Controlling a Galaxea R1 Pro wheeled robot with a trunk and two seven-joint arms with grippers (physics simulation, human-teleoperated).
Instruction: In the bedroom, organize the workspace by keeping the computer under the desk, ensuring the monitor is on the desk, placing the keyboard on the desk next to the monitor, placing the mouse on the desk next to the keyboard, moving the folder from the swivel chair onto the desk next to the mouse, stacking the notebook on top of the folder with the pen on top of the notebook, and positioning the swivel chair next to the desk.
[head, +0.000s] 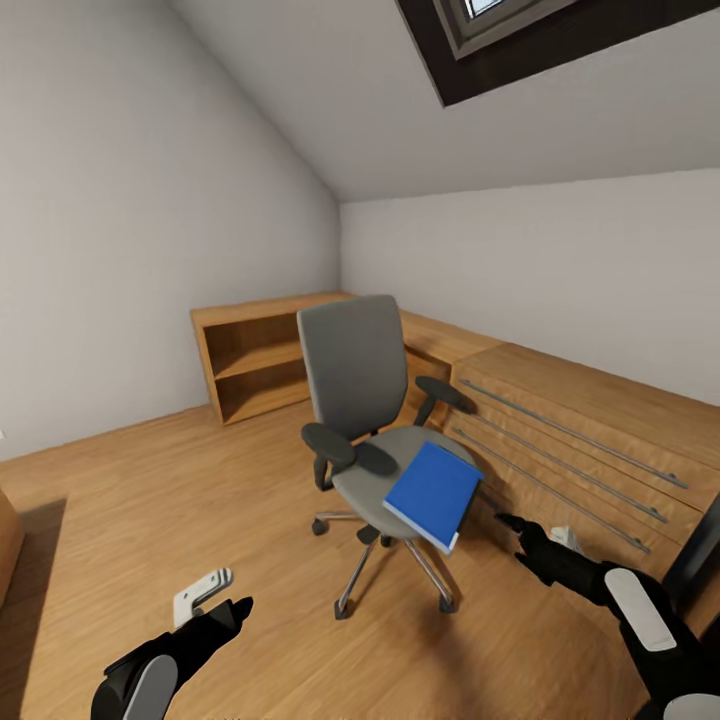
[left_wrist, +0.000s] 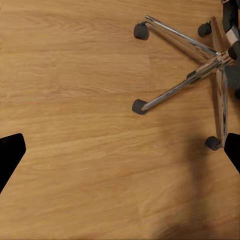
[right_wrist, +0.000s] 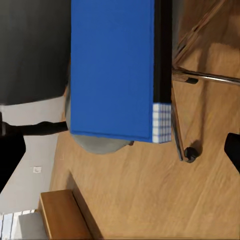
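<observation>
You have a wide wooden floor (head: 200, 500) around you, with much free room on your left side and in front of the chair. Along the right wall stands a long wooden cabinet (head: 580, 420) with drawer rails, and in the far corner an open shelf unit (head: 255, 365); the chair stands close to the cabinet front, so the room on that side is narrow.

The grey swivel chair (head: 355, 385) stands in the middle, its chrome legs (left_wrist: 190, 75) spread over the floor. The blue folder (head: 433, 493) lies on the seat at the front right edge, tilted, and one corner hangs over the seat edge.

Your right gripper (head: 510, 522) is just beside that overhanging corner, not touching it; its fingers stand apart at both sides of the right wrist view. Your left gripper (head: 235, 608) hangs low over the bare floor, well apart from the chair legs, and its fingers are also spread wide.
</observation>
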